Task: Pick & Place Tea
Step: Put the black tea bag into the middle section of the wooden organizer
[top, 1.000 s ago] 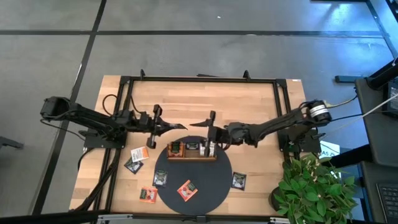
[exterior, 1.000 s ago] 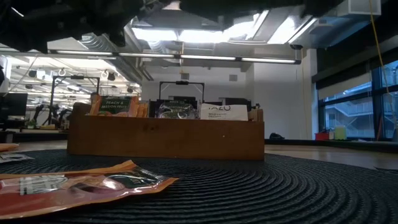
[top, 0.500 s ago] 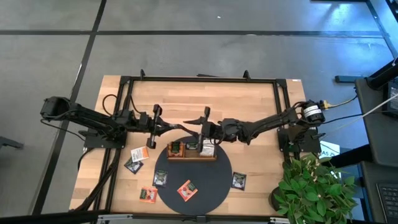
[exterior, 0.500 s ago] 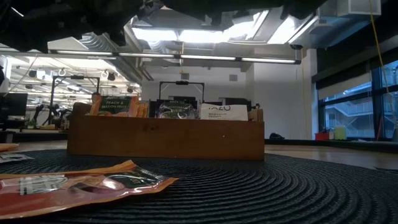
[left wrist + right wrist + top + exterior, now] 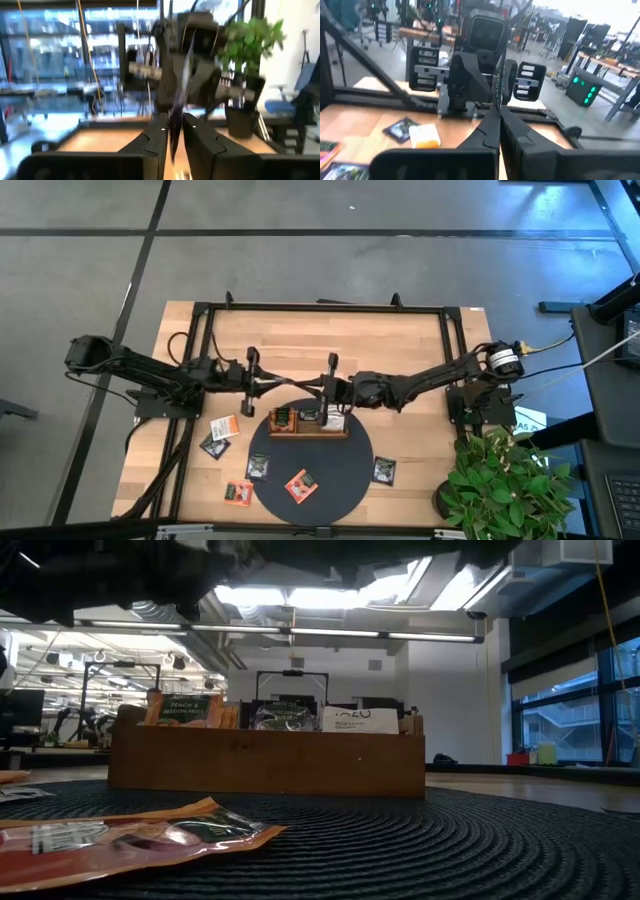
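Observation:
A dark tea sachet (image 5: 304,386) hangs edge-up in the air between my two grippers, over the far side of the wooden tray (image 5: 340,434). My right gripper (image 5: 322,387) reaches in level from the right and is shut on it. My left gripper (image 5: 288,385) faces it from the left. Its fingers stand slightly apart on either side of the sachet's other end (image 5: 175,122). More sachets stand upright in the tray (image 5: 265,755). My right gripper pinches the sachet's right-hand end (image 5: 498,102) between its two fingers. The fingers come level from the table's right. The sachet stands on edge, lifted clear above the tray, its other end between the left gripper's fingers.
The tray sits on a round dark mat (image 5: 330,478). Loose sachets lie around it: an orange-white one (image 5: 224,428), dark ones (image 5: 213,444) (image 5: 258,466) (image 5: 383,470), orange ones (image 5: 238,492) (image 5: 300,484). A potted plant (image 5: 500,480) stands off the near right corner.
My right gripper has moved toward the table's left, up to my left gripper, and its wide-spread fingers have shut on the sachet held there. The sachet has stayed in the air over the tray's far side.

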`<state>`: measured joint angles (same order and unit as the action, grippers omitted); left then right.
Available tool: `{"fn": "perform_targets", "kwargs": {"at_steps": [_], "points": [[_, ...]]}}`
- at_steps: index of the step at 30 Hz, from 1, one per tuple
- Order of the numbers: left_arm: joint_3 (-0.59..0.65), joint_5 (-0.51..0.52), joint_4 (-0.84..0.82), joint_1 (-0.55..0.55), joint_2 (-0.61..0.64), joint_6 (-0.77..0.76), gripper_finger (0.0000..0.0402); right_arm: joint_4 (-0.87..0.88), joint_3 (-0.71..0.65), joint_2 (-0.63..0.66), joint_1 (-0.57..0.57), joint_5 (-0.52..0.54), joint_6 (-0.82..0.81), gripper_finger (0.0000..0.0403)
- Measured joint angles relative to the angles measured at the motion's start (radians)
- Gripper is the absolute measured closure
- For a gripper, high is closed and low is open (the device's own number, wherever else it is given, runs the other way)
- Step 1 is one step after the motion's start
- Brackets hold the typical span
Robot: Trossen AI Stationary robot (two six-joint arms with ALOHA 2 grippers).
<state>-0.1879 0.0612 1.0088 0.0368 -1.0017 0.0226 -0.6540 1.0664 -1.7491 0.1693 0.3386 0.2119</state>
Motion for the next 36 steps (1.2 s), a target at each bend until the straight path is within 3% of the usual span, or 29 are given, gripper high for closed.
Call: {"fn": "perform_targets", "kwargs": {"at_steps": [5, 9, 16, 22, 36], "points": [[0.000, -0.002, -0.210, 0.000, 0.013, -0.063, 0.0307, 0.227, 0.000, 0.054, 0.001, -0.009, -0.112, 0.0399], [0.000, -0.009, -0.332, 0.000, 0.015, -0.099, 0.0291, 0.452, 0.014, 0.067, 0.001, -0.109, -0.230, 0.0400], [0.000, -0.010, -0.382, 0.000, 0.017, -0.180, 0.0290, 0.894, 0.167, 0.049, 0.012, -0.193, -0.397, 0.0401], [0.000, -0.017, -0.457, 0.000, 0.042, -0.230, 0.0291, 0.946, 0.189, 0.006, 0.013, -0.283, -0.472, 0.0401], [-0.002, -0.029, -0.475, -0.001, 0.084, -0.222, 0.0288, 0.934, 0.189, -0.102, -0.017, -0.288, -0.463, 0.0393]]}}
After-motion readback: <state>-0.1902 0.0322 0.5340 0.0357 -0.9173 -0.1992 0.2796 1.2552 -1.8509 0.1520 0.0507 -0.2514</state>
